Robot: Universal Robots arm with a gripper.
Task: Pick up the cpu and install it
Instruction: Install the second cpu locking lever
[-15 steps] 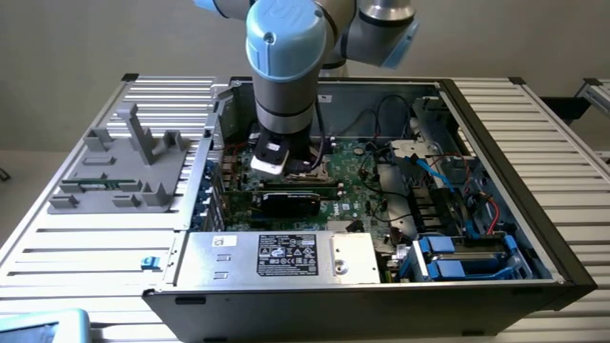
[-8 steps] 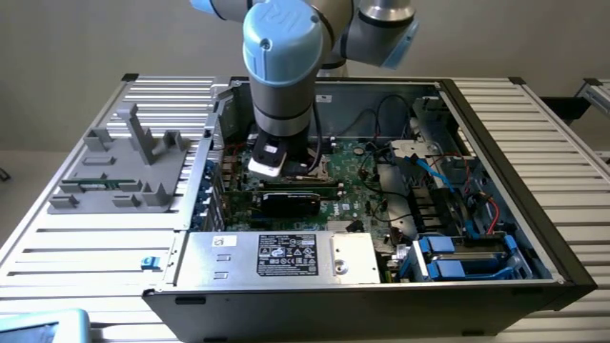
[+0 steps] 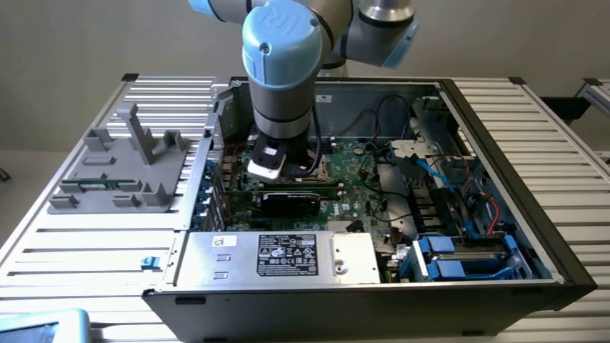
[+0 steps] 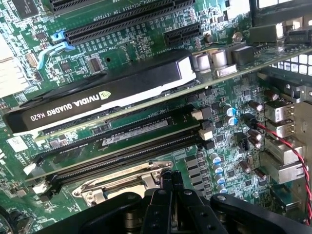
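Your gripper (image 4: 171, 183) hangs with fingers pressed together just above the socket frame (image 4: 122, 178), memory slots (image 4: 122, 146) close beside.

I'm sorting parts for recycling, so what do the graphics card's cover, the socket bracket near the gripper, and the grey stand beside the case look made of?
Graphics card cover: seemingly black plastic, semi-gloss, with printed lettering and soft highlights.
Socket bracket: bare metal, likely steel; bright silvery sheen, thin stamped edges.
Grey stand: probably plastic; uniform matte grey, blocky shapes, possibly printed.
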